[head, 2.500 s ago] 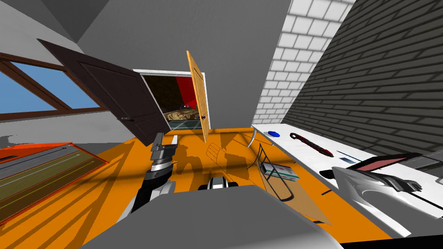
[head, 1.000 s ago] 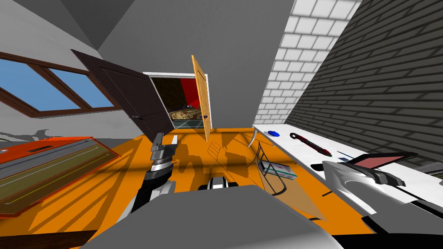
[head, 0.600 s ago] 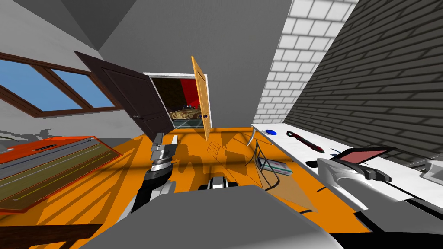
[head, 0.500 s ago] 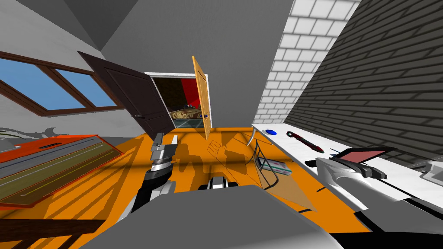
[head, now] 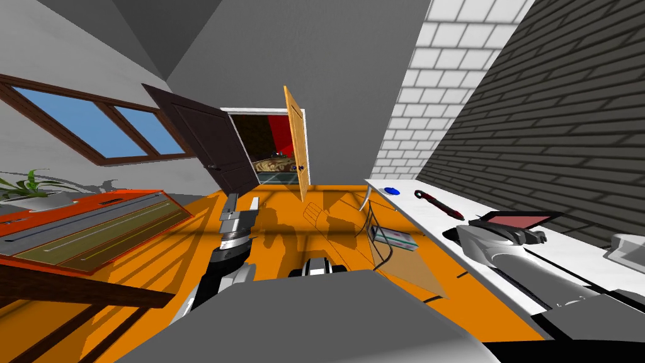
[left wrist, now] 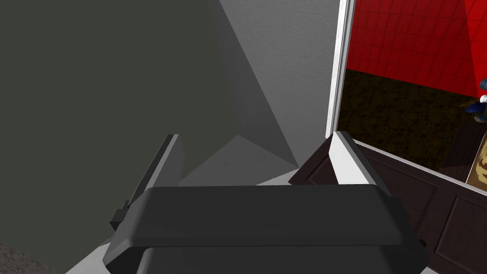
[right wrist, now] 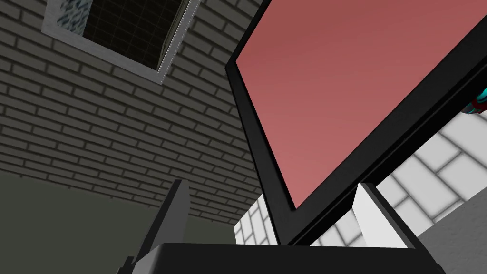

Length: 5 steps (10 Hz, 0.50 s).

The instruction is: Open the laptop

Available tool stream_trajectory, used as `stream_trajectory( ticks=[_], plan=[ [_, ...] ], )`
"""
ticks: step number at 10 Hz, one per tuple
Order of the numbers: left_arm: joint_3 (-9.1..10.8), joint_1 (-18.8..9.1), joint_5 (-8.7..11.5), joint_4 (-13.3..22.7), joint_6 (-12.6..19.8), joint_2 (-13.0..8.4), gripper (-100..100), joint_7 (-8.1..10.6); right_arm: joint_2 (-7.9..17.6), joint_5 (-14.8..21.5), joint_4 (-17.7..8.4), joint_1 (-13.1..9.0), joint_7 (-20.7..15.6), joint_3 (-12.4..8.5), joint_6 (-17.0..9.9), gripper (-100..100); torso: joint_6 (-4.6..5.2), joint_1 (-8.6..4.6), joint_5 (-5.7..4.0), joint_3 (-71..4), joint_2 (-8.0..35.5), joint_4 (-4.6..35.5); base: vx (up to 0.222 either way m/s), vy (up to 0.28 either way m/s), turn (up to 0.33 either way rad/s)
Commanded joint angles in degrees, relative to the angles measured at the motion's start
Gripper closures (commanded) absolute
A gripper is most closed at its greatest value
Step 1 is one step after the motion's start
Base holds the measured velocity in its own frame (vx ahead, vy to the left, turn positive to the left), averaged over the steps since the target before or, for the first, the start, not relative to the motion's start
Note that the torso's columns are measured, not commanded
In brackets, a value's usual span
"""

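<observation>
Standing partly raised, the laptop [head: 513, 220] sits on the white desk [head: 434, 217] at my right, by the dark brick wall [head: 554, 126] — its pinkish-red screen tilted up in a black bezel. The right gripper [head: 535, 236] is at the lid's edge. In the right wrist view a corner of the lid lies between its spread fingers [right wrist: 368, 209], which clasp nothing. I judge the lift begun but unfinished: next, push the lid up and back — gently, lest the base slide. The left gripper [head: 242, 200] hovers over the orange floor [head: 157, 271], fingers apart.
</observation>
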State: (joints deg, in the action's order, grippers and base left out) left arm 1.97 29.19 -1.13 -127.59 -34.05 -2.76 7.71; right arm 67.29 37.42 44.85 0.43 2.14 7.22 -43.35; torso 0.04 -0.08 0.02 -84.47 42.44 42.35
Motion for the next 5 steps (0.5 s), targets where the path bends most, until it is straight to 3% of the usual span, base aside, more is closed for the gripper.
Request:
stream_trajectory(
  ticks=[1,3,5],
  plan=[
    [0.0,0.0,0.0,0.0,0.0,0.0,0,0.0,1.3,2.5,3.0,0.9,0.1,0.7,1.4,-100,0.04,0.0,0.0,-0.1,-0.1,0.0,-0.174,-0.076,0.076],
    [0.0,0.0,0.0,0.0,0.0,0.0,0,0.0,1.9,3.6,4.4,1.3,-0.1,1.0,2.0,-100,0.01,0.1,0.03,-0.1,-0.1,0.0,-0.152,-0.071,0.065],
    [0.0,0.0,0.0,0.0,0.0,0.0,0,0.0,2.6,4.8,5.9,1.6,-0.3,1.3,2.6,-100,-0.03,0.2,0.02,-0.3,-0.5,-0.1,-0.06,-0.032,0.02]
  ],
)
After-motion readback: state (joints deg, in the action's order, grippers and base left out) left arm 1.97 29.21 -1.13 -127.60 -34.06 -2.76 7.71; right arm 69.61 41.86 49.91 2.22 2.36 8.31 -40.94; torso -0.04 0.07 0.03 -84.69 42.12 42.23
